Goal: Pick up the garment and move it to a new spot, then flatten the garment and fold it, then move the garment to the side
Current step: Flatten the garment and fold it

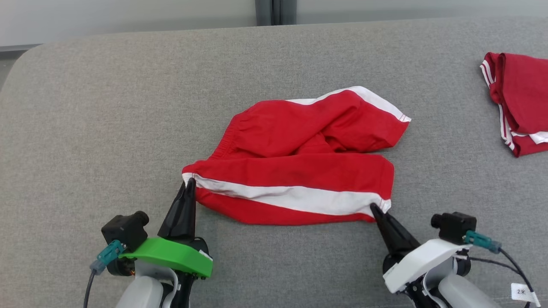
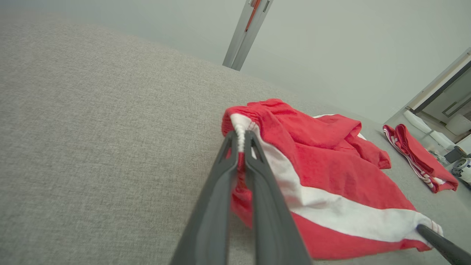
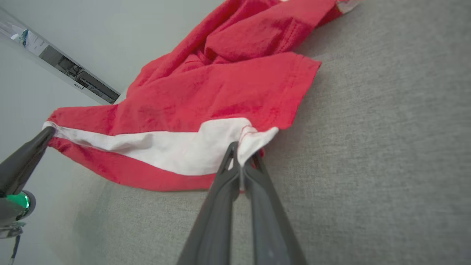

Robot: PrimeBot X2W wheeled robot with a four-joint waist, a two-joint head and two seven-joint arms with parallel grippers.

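Shorts [image 1: 295, 171], red with a white side stripe, lie loosely rumpled at the middle of the head view on a gray fabric surface [image 1: 107, 107]. One leg is folded up toward the upper right. The left gripper [image 1: 189, 183] is at the lower left, its fingers clenched on the waistband corner where the stripe ends. The right gripper [image 1: 374, 208] is at the lower right, its fingers pinched tight on the hem corner at the stripe's other end. A second red garment [image 1: 520, 100] lies folded at the upper right edge, well apart.
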